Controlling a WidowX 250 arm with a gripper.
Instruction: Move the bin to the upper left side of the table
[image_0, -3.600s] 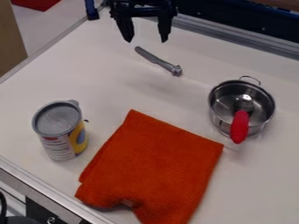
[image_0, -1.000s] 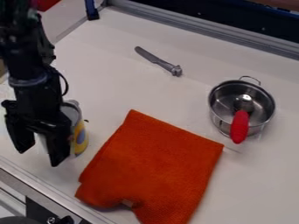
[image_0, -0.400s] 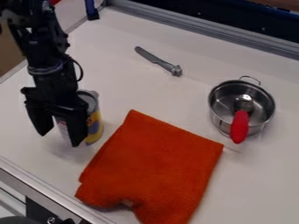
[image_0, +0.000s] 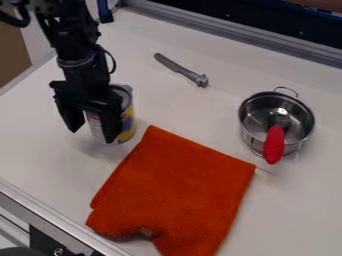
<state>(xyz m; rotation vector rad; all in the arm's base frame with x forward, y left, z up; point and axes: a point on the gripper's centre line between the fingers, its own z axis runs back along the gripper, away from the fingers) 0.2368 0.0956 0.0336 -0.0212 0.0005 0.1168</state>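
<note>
Left of centre in the camera view: a can (image_0: 127, 120), taken to be the bin of the task, is seen on the near side of the knife (image_0: 178, 68), just up and left of the orange cloth (image_0: 180, 192).
Gripper: the black gripper (image_0: 92, 136) is placed at the can, its fingers spread to about the can's width, with part of the label seen between them; whether the can is held or only pushed cannot be told.
Can's posture: roughly upright; whether its base is touching the table (image_0: 214, 112) or slightly raised cannot be told.
Done: part of the can's move, as far as can be judged; the left half of the table is already occupied by the can.
Left to do: the upper left part is not yet reached, so the can has to be moved further toward the far edge, and the gripper then backed away.
Progress: judged to be about midway.
Route: no crossing of the cloth or the pot (image_0: 252, 141) should be needed; the knife is best passed on its left.
</note>
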